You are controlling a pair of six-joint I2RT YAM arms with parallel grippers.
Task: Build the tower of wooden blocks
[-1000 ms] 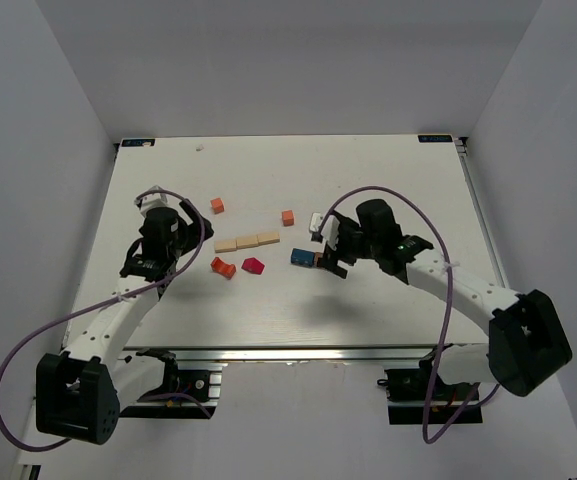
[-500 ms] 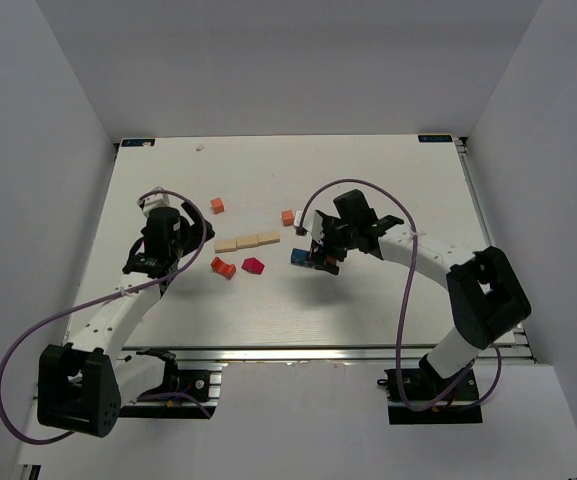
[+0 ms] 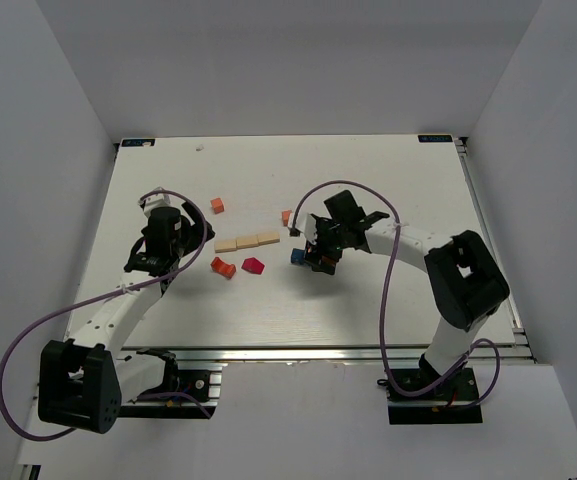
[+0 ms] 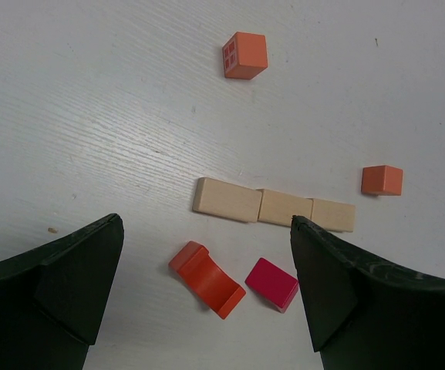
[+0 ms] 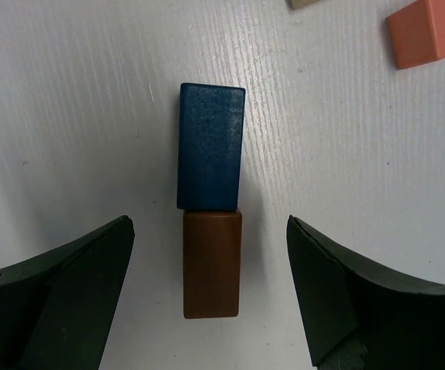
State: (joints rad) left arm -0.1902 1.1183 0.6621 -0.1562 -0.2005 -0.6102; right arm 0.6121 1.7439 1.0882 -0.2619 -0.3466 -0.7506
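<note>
Brown block [image 5: 212, 266] lay flat between the wide-parted jaws of the right gripper [image 5: 209, 231], which hung over it released, touching nothing and holding nothing. Butted against the brown block's end at 12 o'clock was the blue block [image 5: 210, 146], the two in one line on the white table [image 5: 68, 92], and an orange cube [image 5: 430, 31] sat apart at 1 o'clock. The left gripper [image 4: 207, 254] was likewise spread and empty, hovering with a red arch block [image 4: 207, 279] and a magenta block [image 4: 272, 284] between its fingers. Just beyond them, at 12 o'clock, ran the tan row [image 4: 272, 206] of three pale blocks end to end, with a second orange cube [image 4: 245, 55] farther out. No tower stood: only that row, the likely base, was laid near the table's middle, at about 9 o'clock from the right gripper in the top view, and every coloured piece rested on the table. The step in hand looked like the first pick for the second layer. The next move would call for lowering squarely, pinching the brown block's long sides without nudging the blue one, then carrying it to the row.
</note>
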